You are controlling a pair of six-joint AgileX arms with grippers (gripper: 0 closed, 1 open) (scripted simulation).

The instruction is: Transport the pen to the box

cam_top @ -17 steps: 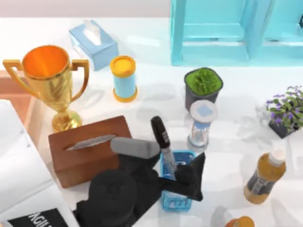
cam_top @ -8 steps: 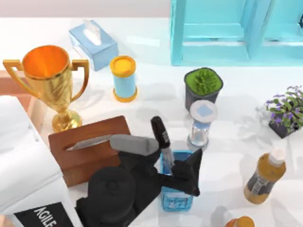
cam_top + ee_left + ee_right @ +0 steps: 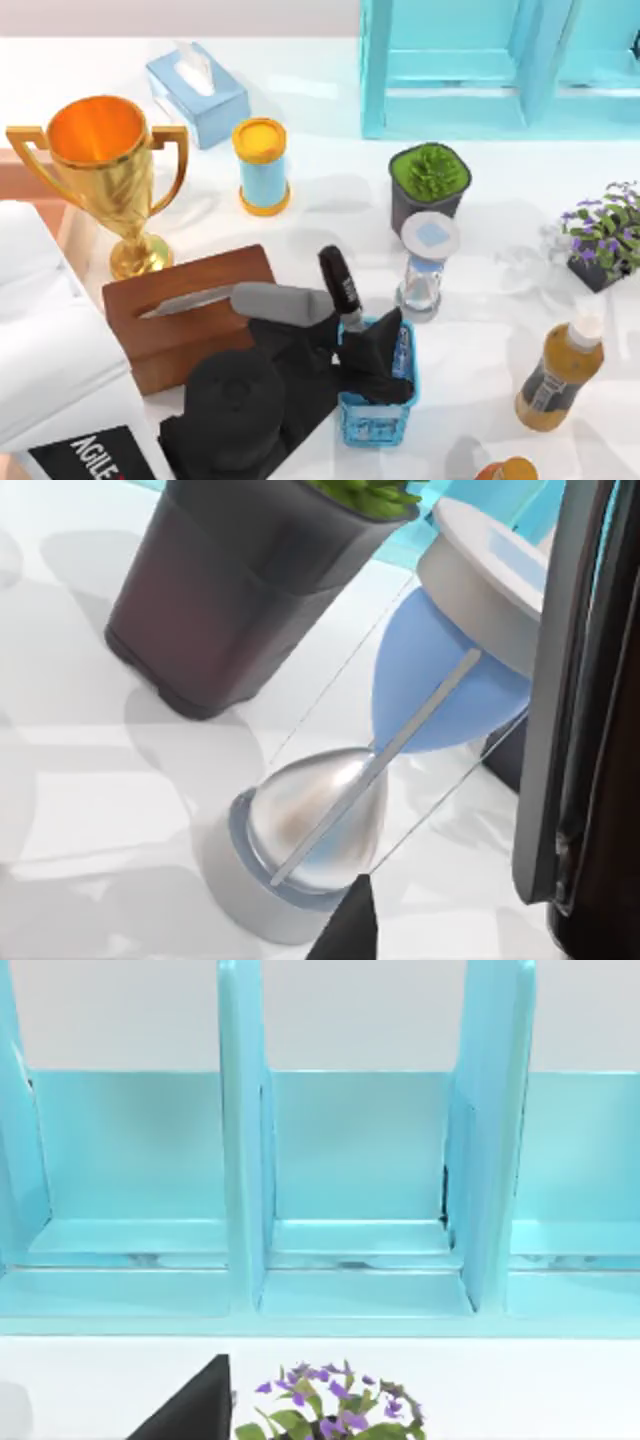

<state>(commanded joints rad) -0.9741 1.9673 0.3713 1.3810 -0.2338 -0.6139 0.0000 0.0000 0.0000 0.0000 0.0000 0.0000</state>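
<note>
1. Currently your left gripper [image 3: 368, 352] is beside the pen [image 3: 341, 285], tilted, tip inside the blue box [image 3: 372, 428].
2. Transport looks nearly done; you still withdraw.
3. Right arm parked; claw state unclear.

left arm [image 3: 240, 410]: matte black, rounded | grey link | white base, black label

Counter [image 3: 330, 210]: we see a glossy white top that mirrors soft shadows.
Shelf unit [image 3: 480, 70]: we find a turquoise rack with upright dividers standing along the far edge, right of centre.
Wall [image 3: 350, 1010]: we see plain pale grey behind the shelf unit.
Light: we note even, diffuse brightness.
</note>
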